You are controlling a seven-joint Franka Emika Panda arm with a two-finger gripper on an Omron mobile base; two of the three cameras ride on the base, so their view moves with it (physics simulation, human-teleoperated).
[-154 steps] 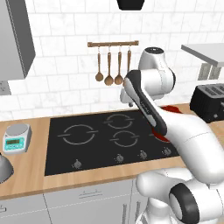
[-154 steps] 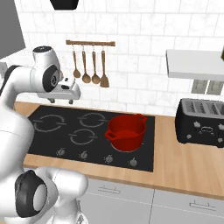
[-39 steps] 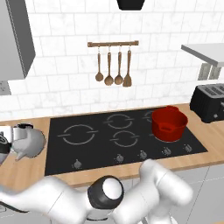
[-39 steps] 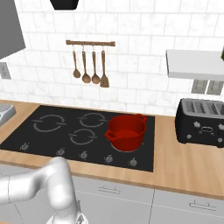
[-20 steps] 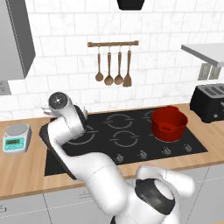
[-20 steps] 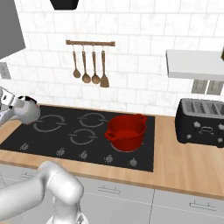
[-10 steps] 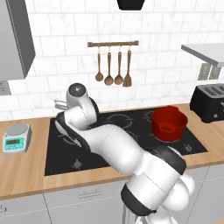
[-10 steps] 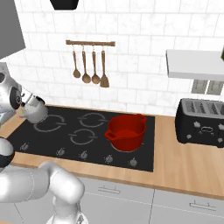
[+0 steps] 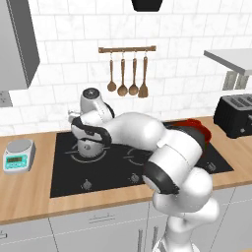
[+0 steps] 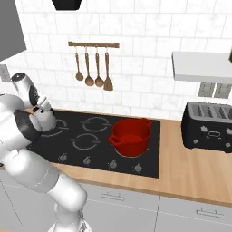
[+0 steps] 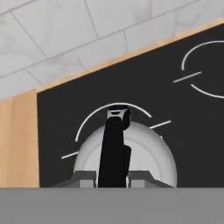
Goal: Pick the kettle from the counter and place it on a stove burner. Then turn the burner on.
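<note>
The small silver-grey kettle [image 9: 91, 145] with its dark arched handle stands within the large ring of the left rear stove burner [image 9: 71, 156] on the black cooktop; I cannot tell whether it rests on the glass. My gripper [image 9: 90, 132] is shut on the handle from above. In the right base view the kettle [image 10: 45, 121] is at the far left over the burner [image 10: 57, 132]. In the hand view the handle runs up from my gripper [image 11: 113, 177] across the kettle [image 11: 146, 157], with the burner ring [image 11: 89, 118] curving behind it. The wooden counter [image 9: 29, 194] surrounds the cooktop.
A red two-handled pot [image 10: 131, 136] sits on the right burners, partly behind my arm in the left base view. A black toaster [image 10: 208, 127] stands at the far right, a small scale [image 9: 18, 155] at the left. Utensils [image 9: 128, 74] hang on the wall. Knobs [image 9: 87, 184] line the cooktop front.
The arm has carried the kettle from the left counter rightward over the cooktop and lowered it onto the left rear burner ring. The gripper stays shut on the handle.
</note>
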